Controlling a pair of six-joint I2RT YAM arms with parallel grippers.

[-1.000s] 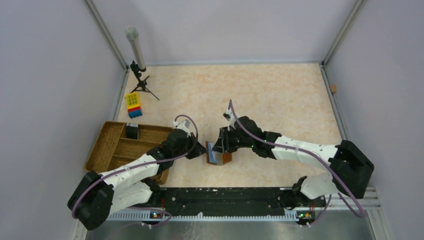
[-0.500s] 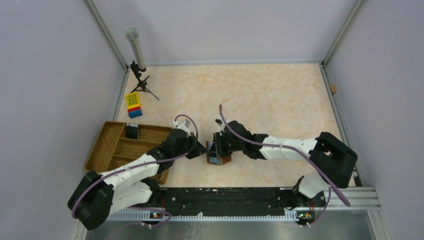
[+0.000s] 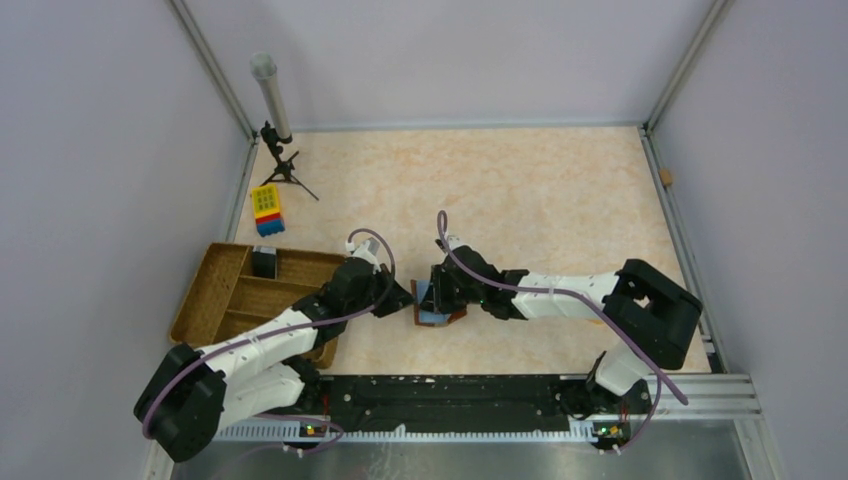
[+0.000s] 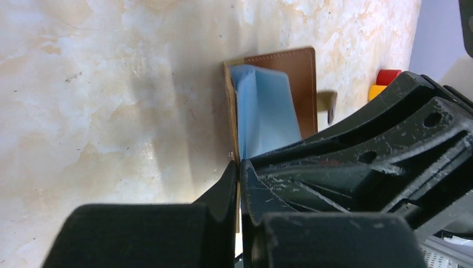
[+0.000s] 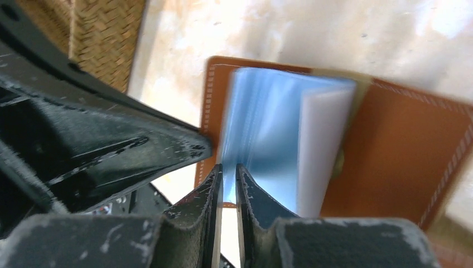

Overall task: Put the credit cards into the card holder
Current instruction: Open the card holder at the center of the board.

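Observation:
The brown card holder (image 3: 447, 319) lies open on the table between my two arms, with its own bluish sleeves standing up in it. My left gripper (image 3: 407, 297) is shut on the holder's left edge; in the left wrist view (image 4: 239, 164) a thin tan edge sits between its jaws, with the holder (image 4: 304, 78) and sleeves (image 4: 265, 111) beyond. My right gripper (image 3: 433, 297) is at the holder's sleeves from the right. In the right wrist view (image 5: 228, 166) its jaws are at a blue sleeve of the holder (image 5: 390, 162).
A large woven brown tray (image 3: 215, 290) holding a small black item (image 3: 264, 262) stands left of the left arm; its corner shows in the right wrist view (image 5: 106, 33). A yellow-and-blue block (image 3: 266, 209) and a small tripod with a grey tube (image 3: 272, 100) stand at the far left.
My right gripper has moved left and down to the holder's sleeves. The holder has stayed about where it was. My left arm has barely moved.

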